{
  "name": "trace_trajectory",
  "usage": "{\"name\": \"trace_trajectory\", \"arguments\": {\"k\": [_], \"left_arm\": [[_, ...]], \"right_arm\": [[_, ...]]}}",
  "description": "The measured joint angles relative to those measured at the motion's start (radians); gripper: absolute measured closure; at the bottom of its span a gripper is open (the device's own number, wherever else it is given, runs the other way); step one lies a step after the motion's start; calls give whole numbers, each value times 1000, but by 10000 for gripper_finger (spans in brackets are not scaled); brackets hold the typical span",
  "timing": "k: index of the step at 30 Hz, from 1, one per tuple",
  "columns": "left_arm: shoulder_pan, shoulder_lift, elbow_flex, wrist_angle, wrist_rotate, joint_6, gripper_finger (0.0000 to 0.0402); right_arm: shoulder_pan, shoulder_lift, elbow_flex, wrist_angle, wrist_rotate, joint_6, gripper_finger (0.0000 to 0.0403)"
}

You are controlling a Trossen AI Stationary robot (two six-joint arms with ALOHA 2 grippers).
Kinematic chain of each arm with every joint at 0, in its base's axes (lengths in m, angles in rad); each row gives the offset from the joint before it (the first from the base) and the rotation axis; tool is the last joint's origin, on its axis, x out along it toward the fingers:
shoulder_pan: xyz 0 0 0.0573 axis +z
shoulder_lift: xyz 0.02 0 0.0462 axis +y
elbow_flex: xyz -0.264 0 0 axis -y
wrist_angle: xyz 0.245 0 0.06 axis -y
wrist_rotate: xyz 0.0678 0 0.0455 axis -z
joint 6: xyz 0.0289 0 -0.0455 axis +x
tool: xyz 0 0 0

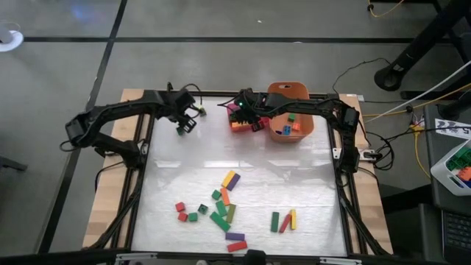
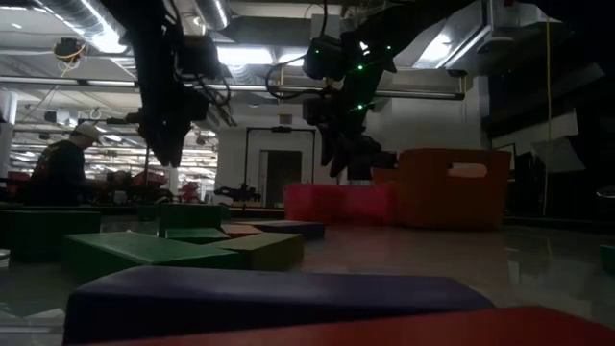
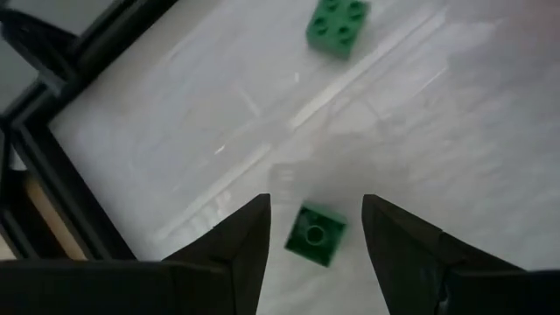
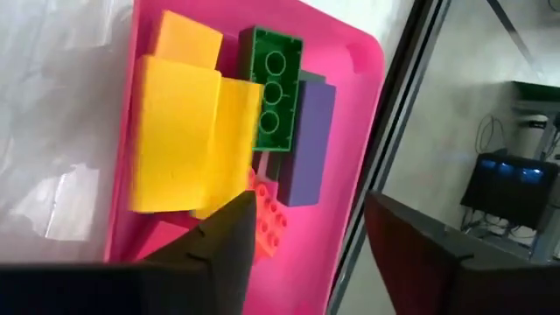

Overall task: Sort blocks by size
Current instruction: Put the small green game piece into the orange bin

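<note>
My left gripper hangs open over the table's far left. In its wrist view a small green one-stud block lies on the white table between the fingers, with a gap on each side. A green four-stud block lies beyond it. My right gripper stands open above the pink tray. The tray holds yellow blocks, a green three-stud bar, a purple bar and a red studded block. More blocks lie scattered near the table's front edge.
The orange tub, with a few small blocks inside, stands just right of the pink tray at the far edge. A dark table frame runs close to my left gripper. Bare white table lies between the far containers and the near blocks.
</note>
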Motion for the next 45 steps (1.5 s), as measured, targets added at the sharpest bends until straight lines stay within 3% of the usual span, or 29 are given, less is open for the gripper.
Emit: {"name": "trace_trajectory", "arguments": {"k": [9, 14, 24, 35, 40, 43, 45], "left_arm": [[60, 29, -113, 81, 27, 222, 233], [71, 29, -154, 130, 122, 330, 233], [72, 29, -206, 164, 134, 415, 233], [76, 29, -320, 322, 134, 456, 234], [77, 29, -331, 350, 149, 418, 275], [78, 28, -331, 363, 232, 343, 284], [69, 30, -333, 407, 342, 282, 284]], "right_arm": [[0, 0, 0, -121, 4, 71, 179], [0, 0, 0, -171, 1, 71, 187], [0, 0, 0, -178, -10, 71, 189], [23, -47, 15, -210, -2, 70, 189], [47, -105, 76, -292, -2, 70, 189], [61, -144, 117, -354, -2, 71, 189], [75, -171, 135, -381, -2, 71, 189]]}}
